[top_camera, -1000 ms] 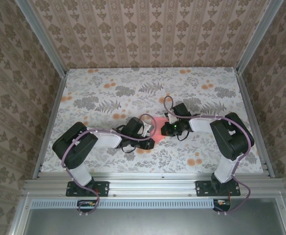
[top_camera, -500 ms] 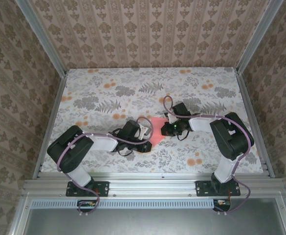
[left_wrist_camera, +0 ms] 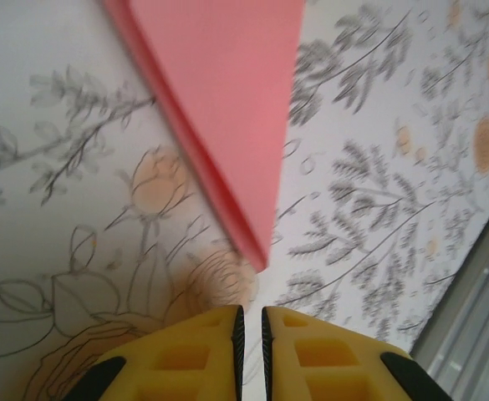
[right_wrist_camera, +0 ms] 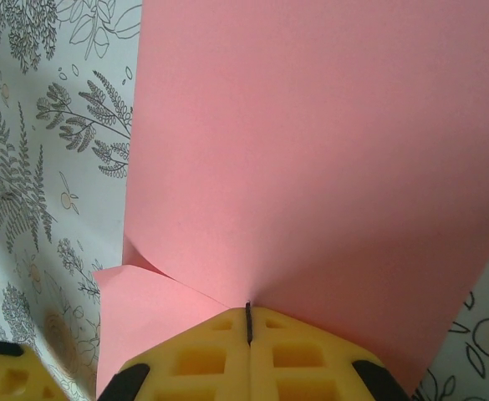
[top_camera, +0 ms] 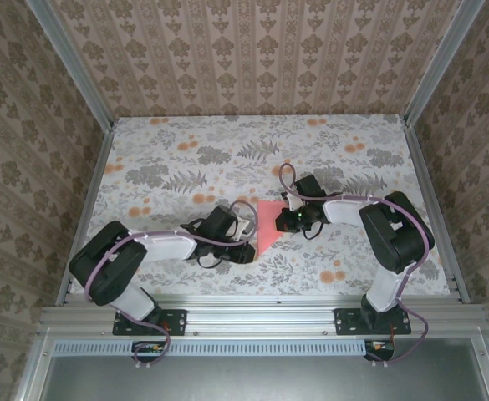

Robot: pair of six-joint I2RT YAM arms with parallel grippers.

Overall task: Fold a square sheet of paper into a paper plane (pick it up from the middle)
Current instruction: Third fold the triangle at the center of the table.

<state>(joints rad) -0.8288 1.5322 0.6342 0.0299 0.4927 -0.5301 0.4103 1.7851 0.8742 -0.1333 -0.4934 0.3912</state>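
The left gripper [left_wrist_camera: 249, 327], jaws nearly together and empty, sits just short of the folded tip of the square sheet of paper [top_camera: 267, 225] at mid-table. The right gripper [right_wrist_camera: 248, 322] is clamped on the sheet's middle; that pinch should hold firm while any crease is pressed flat along the fold

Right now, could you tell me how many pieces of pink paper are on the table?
1: the pink paper, partly folded, lies between the two grippers, pinched by the right gripper. None other shows, though the arms could hide something.
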